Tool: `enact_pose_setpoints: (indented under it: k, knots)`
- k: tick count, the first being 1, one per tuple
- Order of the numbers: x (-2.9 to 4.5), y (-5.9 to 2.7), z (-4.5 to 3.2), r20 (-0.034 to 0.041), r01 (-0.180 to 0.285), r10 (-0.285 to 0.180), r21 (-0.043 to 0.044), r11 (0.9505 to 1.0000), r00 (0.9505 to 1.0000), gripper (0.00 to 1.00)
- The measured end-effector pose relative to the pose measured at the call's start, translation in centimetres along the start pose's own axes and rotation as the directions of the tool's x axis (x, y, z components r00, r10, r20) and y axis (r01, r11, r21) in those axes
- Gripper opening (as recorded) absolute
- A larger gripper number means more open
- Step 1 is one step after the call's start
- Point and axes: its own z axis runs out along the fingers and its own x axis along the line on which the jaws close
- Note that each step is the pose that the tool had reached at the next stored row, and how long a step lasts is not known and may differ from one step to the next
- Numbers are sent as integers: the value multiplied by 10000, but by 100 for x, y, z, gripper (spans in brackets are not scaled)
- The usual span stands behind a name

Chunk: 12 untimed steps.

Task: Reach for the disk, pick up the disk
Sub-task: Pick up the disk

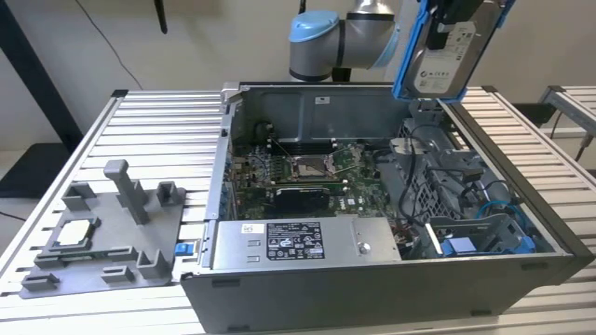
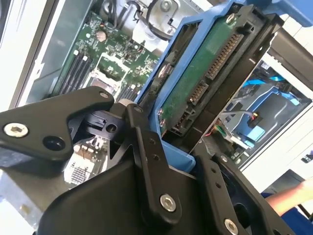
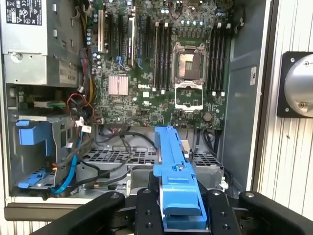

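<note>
Disk [image 1: 447,52] is already up in the air, hanging tilted above the open computer case [image 1: 373,293] near its back wall in the exterior view. Gripper [image 3: 178,215] has its black fingers [image 2: 142,147] clamped on the blue carrier rails, so it's holding it solid. Motherboard [image 3: 161,73] sits below in both wrist views.

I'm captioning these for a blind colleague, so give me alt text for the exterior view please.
A robot arm holds the disk, a silver hard drive in blue carrier rails, lifted above the far right corner of an open computer case. The case sits on a slatted metal table, its motherboard exposed. At the view's left, a grey tray carries a small square chip.
</note>
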Motion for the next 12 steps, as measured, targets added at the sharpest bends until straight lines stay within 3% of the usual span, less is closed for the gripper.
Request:
enact_pose_setpoints:
  k: [3,9,12]
  knots:
    - [3,-1,7,-8,-117,117,58,9999,9999,0]
    - [4,0,12,-48,-802,802,87,9967,9968,0]
    - [3,-6,12,-57,-902,903,91,9959,9959,0]
